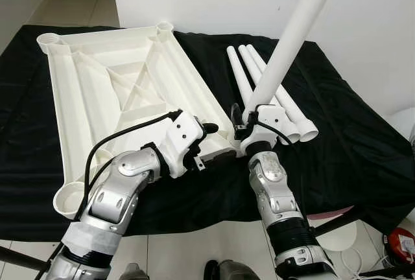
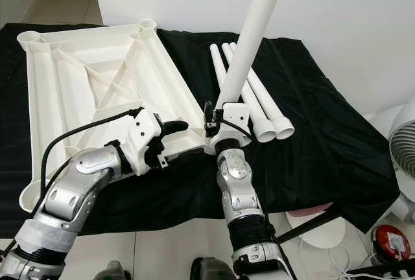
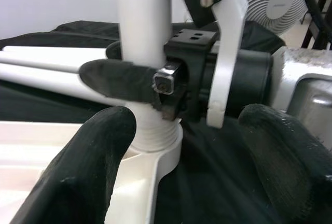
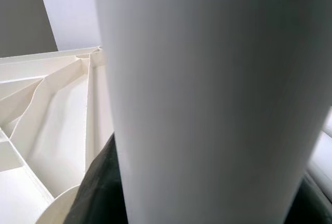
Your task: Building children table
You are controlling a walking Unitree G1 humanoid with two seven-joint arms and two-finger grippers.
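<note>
Two grippers meet at the near right corner socket (image 3: 155, 154) of the upturned tabletop (image 1: 117, 79): the right gripper (image 1: 249, 121) pinches a leg (image 1: 292, 34) standing upright in it, the left gripper (image 1: 211, 144) spread just beside. Three more legs (image 1: 249, 76) lie farther right on the black cloth (image 1: 350, 137).

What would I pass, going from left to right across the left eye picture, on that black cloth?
White tabletop lying upside down → left gripper at the tabletop's near corner → right gripper holding the upright white leg → three loose white legs lying side by side → bare black cloth.
</note>
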